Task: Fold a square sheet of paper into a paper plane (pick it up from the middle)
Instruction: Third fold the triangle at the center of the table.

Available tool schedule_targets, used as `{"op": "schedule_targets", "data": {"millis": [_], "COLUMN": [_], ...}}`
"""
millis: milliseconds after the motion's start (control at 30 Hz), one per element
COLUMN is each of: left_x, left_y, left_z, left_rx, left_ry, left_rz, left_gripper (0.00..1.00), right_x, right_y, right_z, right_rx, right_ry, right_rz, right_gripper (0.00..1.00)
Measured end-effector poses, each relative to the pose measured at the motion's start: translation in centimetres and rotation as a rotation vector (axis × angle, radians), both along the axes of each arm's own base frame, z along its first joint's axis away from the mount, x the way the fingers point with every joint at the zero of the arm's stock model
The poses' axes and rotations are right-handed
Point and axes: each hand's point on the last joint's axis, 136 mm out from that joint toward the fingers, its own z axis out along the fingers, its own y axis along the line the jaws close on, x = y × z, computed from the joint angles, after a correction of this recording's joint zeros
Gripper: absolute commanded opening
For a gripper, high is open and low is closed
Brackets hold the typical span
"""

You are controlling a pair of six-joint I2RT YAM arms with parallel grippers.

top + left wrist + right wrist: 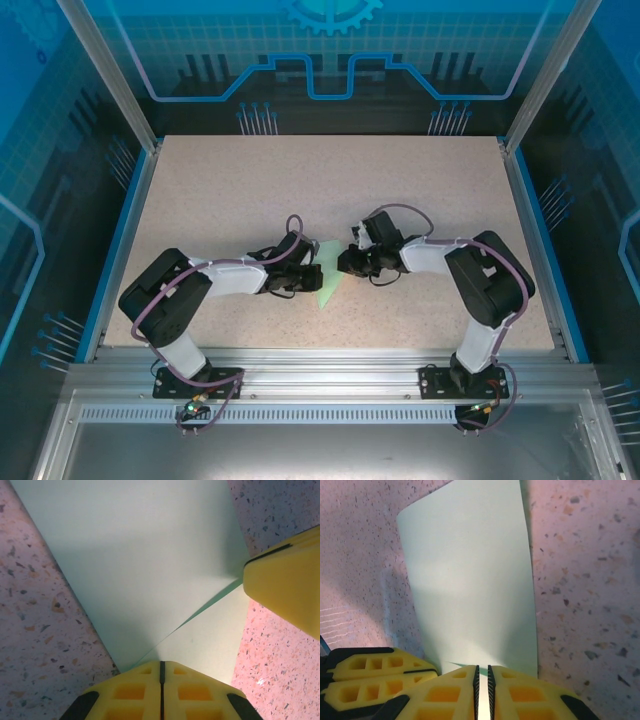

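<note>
The square sheet of paper point(330, 289), pale mint-green, lies partly folded at the middle of the table between the two arms. In the left wrist view a large upper flap of the paper point(150, 565) lies over a lower layer, with a crease running between the two grippers. My left gripper point(161, 664) is shut, its tips on the paper at the crease's near end. My right gripper point(482, 669) is nearly closed, with pale paper point(470, 580) showing in the thin gap; that flap stretches away slightly curved. One yellow finger point(285, 585) of the right gripper meets the paper's right edge.
The speckled table point(250, 190) stretches wide around the paper, bounded by blue rails left and right. An aluminium frame point(330, 360) carries both arm bases at the near edge. The left gripper's yellow fingers point(375, 677) sit close beside the right gripper.
</note>
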Motion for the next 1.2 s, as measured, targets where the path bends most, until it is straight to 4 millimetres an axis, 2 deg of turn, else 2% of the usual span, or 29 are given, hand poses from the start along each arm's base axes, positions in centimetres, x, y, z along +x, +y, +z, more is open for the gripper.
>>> {"op": "schedule_targets", "data": {"millis": [100, 200, 333, 400, 567, 700, 833, 933, 1067, 1200], "left_x": [0.0, 0.0, -0.1, -0.3, -0.2, 0.0, 0.0, -0.4, -0.6, -0.8], "left_y": [0.0, 0.0, 0.1, 0.2, 0.3, 0.4, 0.4, 0.1, -0.1, 0.0], "left_z": [0.0, 0.0, 0.2, 0.7, 3.3, 5.0, 5.4, 5.4, 5.2, 3.7], "left_rx": [0.000, 0.000, 0.000, -0.002, -0.029, -0.047, -0.054, -0.063, -0.067, -0.039], "left_ry": [0.000, 0.000, 0.000, -0.003, -0.052, -0.088, -0.097, -0.092, -0.083, -0.051], "left_rz": [0.000, 0.000, 0.000, 0.001, 0.003, 0.010, 0.003, -0.024, -0.046, -0.052], "left_gripper": [0.09, 0.11, 0.20, 0.26, 0.31, 0.28, 0.23, 0.21, 0.18, 0.15], "right_x": [-0.1, 0.2, 0.2, 0.1, 0.1, 0.1, -0.9, -1.7, -1.8, -1.8], "right_y": [0.0, 0.0, 0.1, -0.1, -0.6, -0.9, -1.4, -1.8, -1.7, -1.4], "right_z": [-1.0, -0.9, -0.7, -0.4, 2.1, 3.5, 2.6, 1.8, 1.7, 1.7], "right_rx": [-0.008, 0.000, 0.004, -0.004, 0.000, 0.011, -0.001, -0.009, -0.005, 0.013], "right_ry": [0.022, 0.020, 0.015, 0.011, -0.037, -0.073, -0.047, -0.022, -0.018, -0.013], "right_rz": [0.002, 0.001, 0.009, 0.016, 0.027, 0.028, 0.027, 0.027, 0.030, 0.035], "right_gripper": [0.16, 0.16, 0.21, 0.23, 0.30, 0.36, 0.41, 0.42, 0.43, 0.44]}}
